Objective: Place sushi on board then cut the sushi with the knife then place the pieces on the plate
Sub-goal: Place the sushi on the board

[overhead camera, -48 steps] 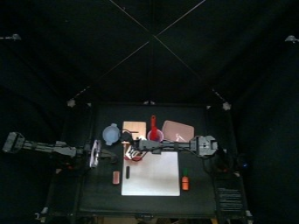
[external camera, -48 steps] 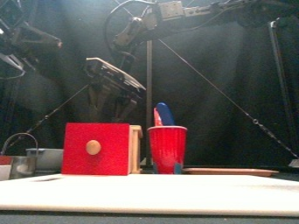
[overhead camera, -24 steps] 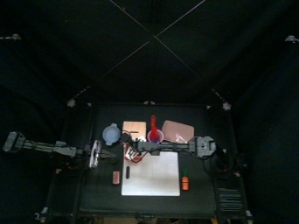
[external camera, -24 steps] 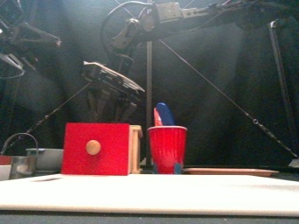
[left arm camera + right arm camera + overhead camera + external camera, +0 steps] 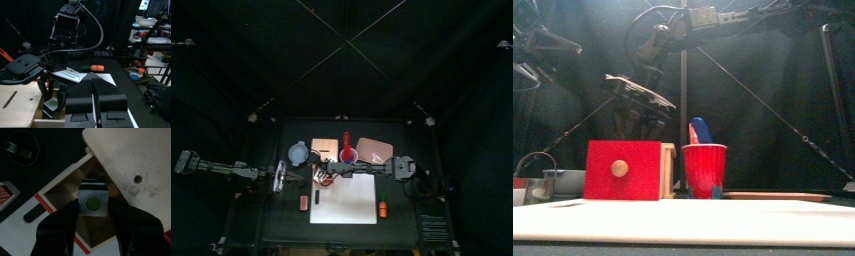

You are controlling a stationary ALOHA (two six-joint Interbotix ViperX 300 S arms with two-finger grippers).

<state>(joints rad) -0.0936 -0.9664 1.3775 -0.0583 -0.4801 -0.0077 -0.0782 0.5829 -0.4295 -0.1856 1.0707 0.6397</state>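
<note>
**Right pincer down in the open drawer at a sushi piece; left pincer clenched and empty**

The wooden box (image 5: 664, 170) stands near the middle of the tabletop (image 5: 285, 225), just behind the back edge of the white cutting board (image 5: 345, 200). Its red drawer front (image 5: 623, 170) faces the tabletop's front edge. In the right wrist view the drawer is pulled out and a sushi piece (image 5: 93, 203), a grey block with a green centre, lies inside it. The right pincer (image 5: 93, 213) is lowered into the drawer at that piece. Whether it grips the piece cannot be told.

The left pincer (image 5: 94, 85) is clenched shut with nothing in it. It hangs above the tabletop beside the box, on the box's left-edge side.

The red cup (image 5: 704, 170) stands just right of the box, with the blue knife (image 5: 702, 128) and the red knife (image 5: 694, 134) upright in it. The pink tray (image 5: 376, 150) lies toward the back right corner and carries nothing. The blue-grey bowl (image 5: 299, 153) sits toward the back left.

An orange toy (image 5: 382, 208) lies just beside the board's right edge. A small reddish toy (image 5: 302, 202) lies near its left edge.
</note>
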